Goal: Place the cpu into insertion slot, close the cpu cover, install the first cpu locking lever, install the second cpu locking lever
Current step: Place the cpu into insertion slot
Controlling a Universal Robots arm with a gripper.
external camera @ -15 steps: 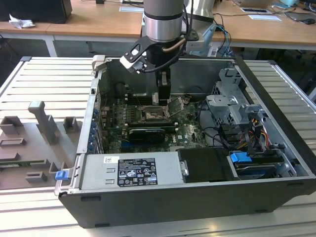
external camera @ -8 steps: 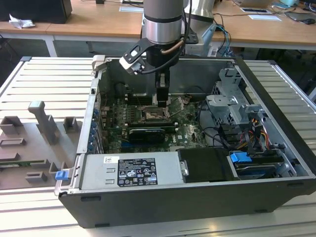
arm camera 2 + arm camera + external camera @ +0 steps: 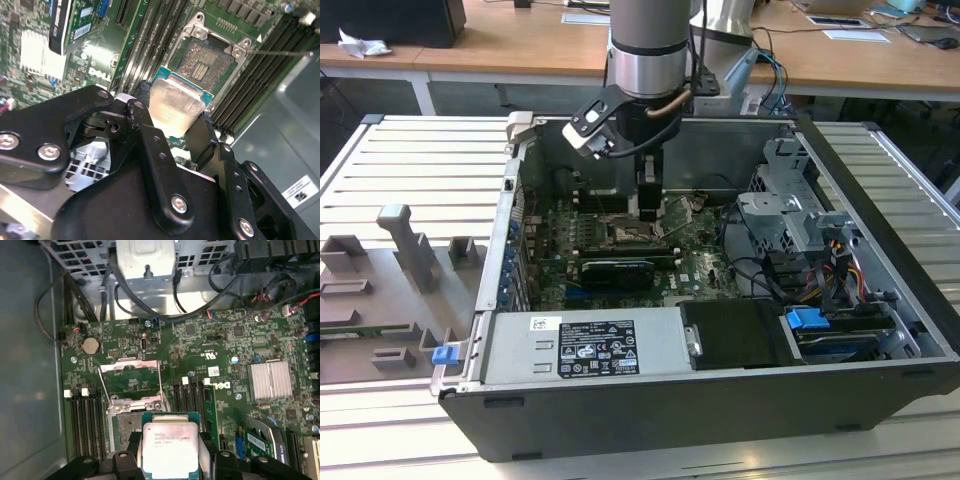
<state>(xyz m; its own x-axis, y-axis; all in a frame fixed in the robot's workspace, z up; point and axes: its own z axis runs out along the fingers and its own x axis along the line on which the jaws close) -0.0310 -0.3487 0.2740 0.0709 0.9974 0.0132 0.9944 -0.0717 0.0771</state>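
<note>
One cpu (image 3: pixel 169 450) (in one gripper (image 3: pixel 175 111)) over one insertion slot (image 3: pixel 202 62).

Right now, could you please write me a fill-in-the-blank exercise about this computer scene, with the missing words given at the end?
1. The pincer is ____ on the cpu.
2. The socket has ____ chip in it; its contacts are bare.
3. The cover is ____, not closed.

Missing words: shut; no; open.
</note>
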